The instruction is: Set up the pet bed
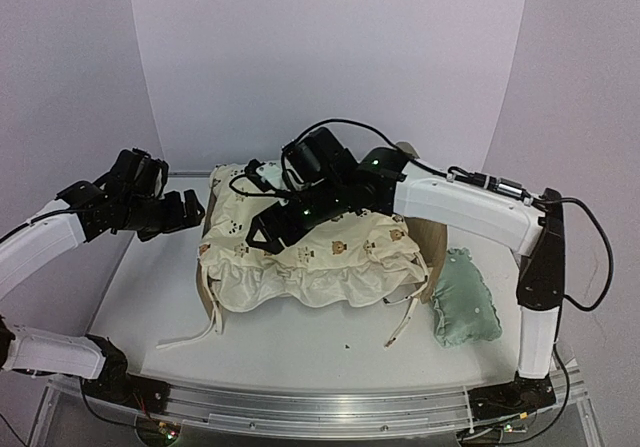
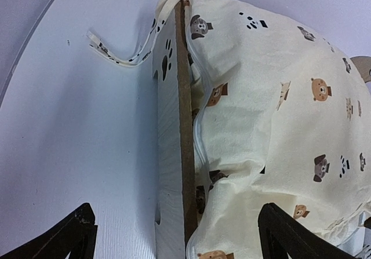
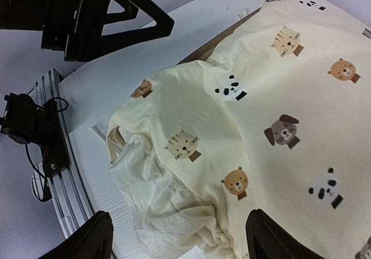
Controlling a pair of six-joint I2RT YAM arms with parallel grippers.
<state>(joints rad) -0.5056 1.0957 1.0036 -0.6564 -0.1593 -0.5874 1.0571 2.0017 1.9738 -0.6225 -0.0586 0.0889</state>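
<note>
Nearest the arm bases, the ties (image 1: 190, 339) of the cream bear-print cushion (image 1: 320, 257) are trailing loose across the table (image 1: 300, 352), with a mint green pillow (image 1: 463, 302) lying just beside the cushion on the right.

The pet bed (image 1: 436, 239) is sitting mid-table, almost wholly buried under that cushion. Only slivers of wood are showing at its sides. Being thin board, it is likely handling as light and stiff, so a pinch on a bare rail or panel edge should be steering it, though it may be sliding on the smooth surface. The cushion is soft and limp, and it is hiding most places to take hold.

The right end effector (image 1: 268, 229) is hovering over the cushion with fingers spread, gripping nothing. The left end effector (image 1: 180, 217) is hanging at the bed's left side, also spread wide and empty.

The left wrist view is showing what the overhead view is missing: an upright panel (image 2: 168, 172) edge-on, with a paw-print cutout (image 2: 167, 59) and the cushion bulging against it. The right wrist view is showing mostly crumpled fabric, while the overhead view alone is placing the pillow.
</note>
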